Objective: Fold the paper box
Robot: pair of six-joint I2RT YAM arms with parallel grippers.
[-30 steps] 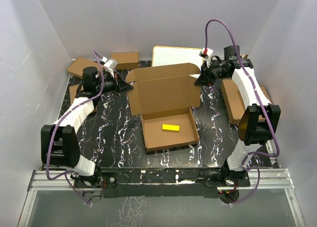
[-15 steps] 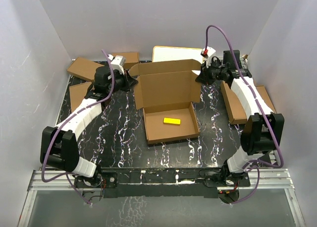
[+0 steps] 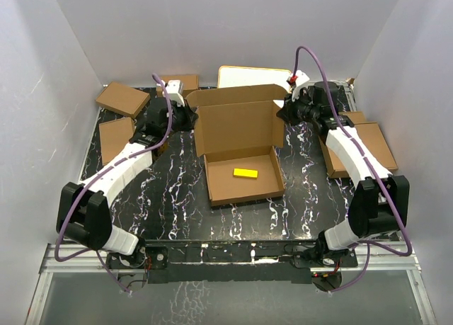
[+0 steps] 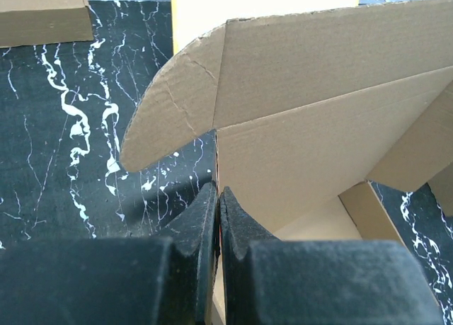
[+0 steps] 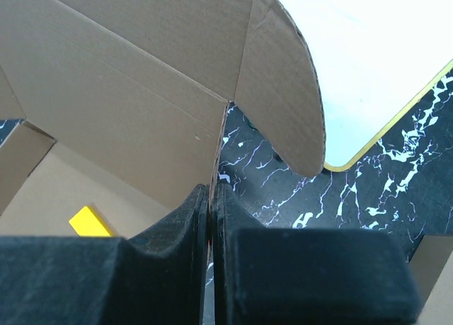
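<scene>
Paper box (image 3: 241, 130) lid now stands steeper; left gripper (image 4: 216, 194) and right gripper (image 5: 211, 192) pinch its side edges, tips unclear from above.

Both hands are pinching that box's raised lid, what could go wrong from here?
The left hand and right hand each pinch only a thin edge of the paper box, so uneven pulling might tear or drop it. The rounded side flaps stick out sideways and may miss tucking inside.

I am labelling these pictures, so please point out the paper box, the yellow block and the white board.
paper box (image 3: 237, 130): top view, on the raised lid panel.
yellow block (image 3: 245, 173): top view, on its upper face, inside the box.
white board (image 3: 251, 77): top view, on its white face behind the box.
</scene>
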